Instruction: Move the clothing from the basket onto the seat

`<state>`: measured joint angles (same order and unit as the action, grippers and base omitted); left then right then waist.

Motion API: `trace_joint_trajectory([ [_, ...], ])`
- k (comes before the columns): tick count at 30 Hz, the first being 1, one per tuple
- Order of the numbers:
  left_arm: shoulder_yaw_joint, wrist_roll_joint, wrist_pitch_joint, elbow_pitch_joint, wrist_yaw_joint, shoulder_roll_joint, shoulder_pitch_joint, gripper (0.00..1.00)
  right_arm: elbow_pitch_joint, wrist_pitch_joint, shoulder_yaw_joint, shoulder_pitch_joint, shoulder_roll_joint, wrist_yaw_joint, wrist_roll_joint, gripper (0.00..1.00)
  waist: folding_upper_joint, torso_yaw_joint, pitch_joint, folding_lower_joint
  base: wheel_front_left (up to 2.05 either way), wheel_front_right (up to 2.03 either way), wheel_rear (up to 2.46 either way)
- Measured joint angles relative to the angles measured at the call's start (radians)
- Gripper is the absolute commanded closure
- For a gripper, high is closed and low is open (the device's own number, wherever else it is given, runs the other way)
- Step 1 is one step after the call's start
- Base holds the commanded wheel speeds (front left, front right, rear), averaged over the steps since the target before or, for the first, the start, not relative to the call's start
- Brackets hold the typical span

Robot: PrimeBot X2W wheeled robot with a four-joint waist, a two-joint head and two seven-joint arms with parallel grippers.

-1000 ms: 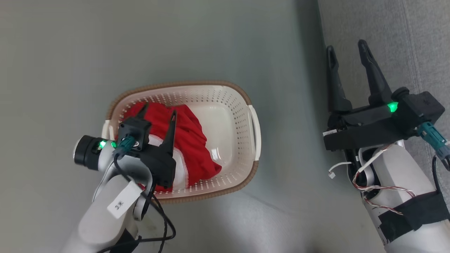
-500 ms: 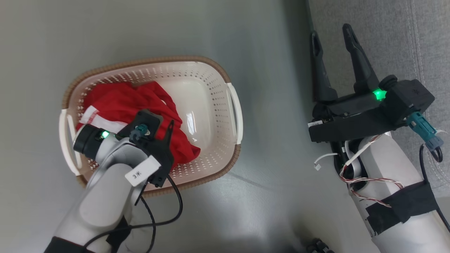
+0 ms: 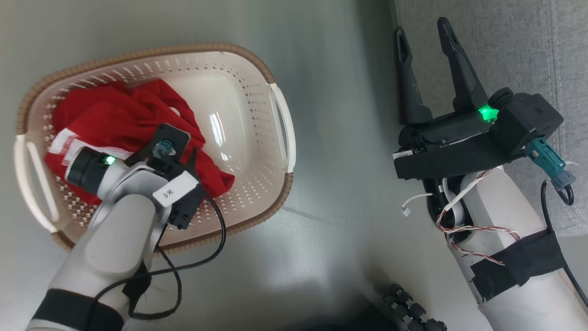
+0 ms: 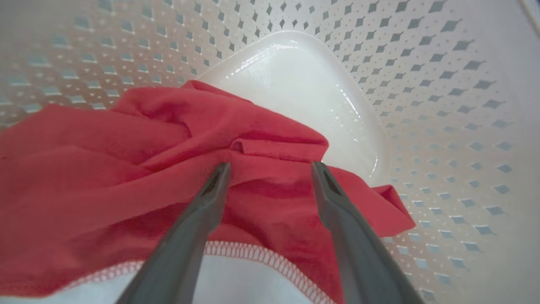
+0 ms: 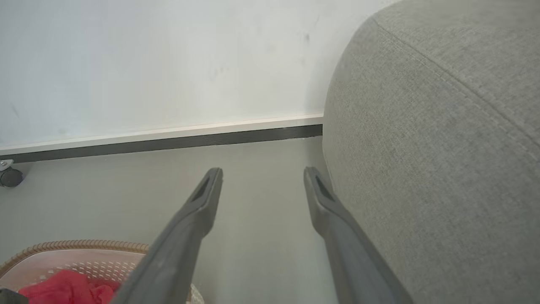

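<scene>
The cream-white basket (image 3: 280, 115) with a brown rim stands on the floor at the left. The red clothing (image 3: 115, 115) lies bunched in its left half, white trim showing. My left gripper (image 3: 181, 146) reaches down into the basket, its fingers largely hidden under the wrist. In the left wrist view the left gripper (image 4: 271, 166) is open, both tips resting on the clothing (image 4: 126, 160) with a fold of fabric between them. My right gripper (image 3: 421, 27) is open and holds nothing, at the edge of the grey seat (image 3: 505, 46).
Bare grey floor (image 3: 335, 207) separates basket and seat. A white wall with a dark baseboard (image 5: 168, 141) runs behind, and a caster wheel (image 5: 8, 175) stands at its left end. A dark ribbed part (image 3: 409, 312) shows at the bottom edge. A black cable (image 3: 202, 257) loops off my left arm.
The head camera has shifted, so the basket looks bigger and farther left. My left gripper has sunk lower onto the red clothing. The right gripper stays open beside the seat.
</scene>
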<state>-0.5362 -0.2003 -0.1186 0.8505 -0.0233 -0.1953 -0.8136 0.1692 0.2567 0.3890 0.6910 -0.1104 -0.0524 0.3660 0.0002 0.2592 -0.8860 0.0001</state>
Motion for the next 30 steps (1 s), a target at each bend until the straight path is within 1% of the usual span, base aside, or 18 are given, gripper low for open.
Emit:
trace_joint_trajectory([
  [5, 0.005, 0.010, -0.031, 0.074, 0.034, 0.002, -0.022, 0.00, 0.007, 0.000, -0.001, 0.003, 0.008, 0.006, 0.000, 0.00, 0.0000, 0.017, -0.037, -0.0001, 0.00, 0.00, 0.00],
  [11, 0.003, 0.013, -0.044, 0.114, 0.041, 0.002, -0.039, 0.00, 0.012, 0.000, 0.000, 0.017, 0.012, 0.010, 0.000, 0.00, 0.0000, 0.021, -0.046, -0.0001, 0.00, 0.00, 0.00],
  [12, 0.003, 0.016, -0.050, 0.119, 0.043, 0.004, -0.048, 0.60, 0.013, 0.000, -0.001, 0.017, 0.012, 0.010, 0.000, 0.00, -0.0001, 0.021, -0.047, -0.0001, 0.00, 0.00, 0.00],
  [13, 0.002, 0.017, -0.051, 0.125, 0.046, 0.005, -0.057, 0.81, 0.015, 0.000, -0.001, 0.017, 0.013, 0.012, 0.000, 0.00, -0.0001, 0.020, -0.047, -0.0001, 0.00, 0.00, 0.00],
  [14, 0.002, 0.019, -0.053, 0.133, 0.050, 0.006, -0.065, 1.00, 0.016, 0.000, -0.001, 0.017, 0.013, 0.016, 0.000, 0.00, -0.0002, 0.019, -0.048, -0.0001, 0.00, 0.00, 0.00],
  [19, 0.000, 0.020, -0.056, 0.162, 0.050, 0.010, -0.083, 1.00, 0.025, 0.000, -0.003, 0.019, 0.014, 0.019, -0.004, 0.00, -0.0002, 0.016, -0.047, -0.0001, 0.00, 0.00, 0.00],
  [25, 0.000, 0.019, -0.054, 0.195, 0.051, 0.031, -0.084, 1.00, 0.038, 0.000, -0.010, 0.020, 0.014, 0.026, -0.007, 0.00, -0.0001, 0.010, -0.037, -0.0001, 0.00, 0.00, 0.00],
  [30, 0.008, 0.007, -0.029, 0.207, 0.051, 0.048, -0.084, 1.00, 0.046, 0.000, -0.020, 0.020, 0.014, 0.028, -0.012, 0.00, -0.0002, 0.002, -0.020, -0.0001, 0.00, 0.00, 0.00],
])
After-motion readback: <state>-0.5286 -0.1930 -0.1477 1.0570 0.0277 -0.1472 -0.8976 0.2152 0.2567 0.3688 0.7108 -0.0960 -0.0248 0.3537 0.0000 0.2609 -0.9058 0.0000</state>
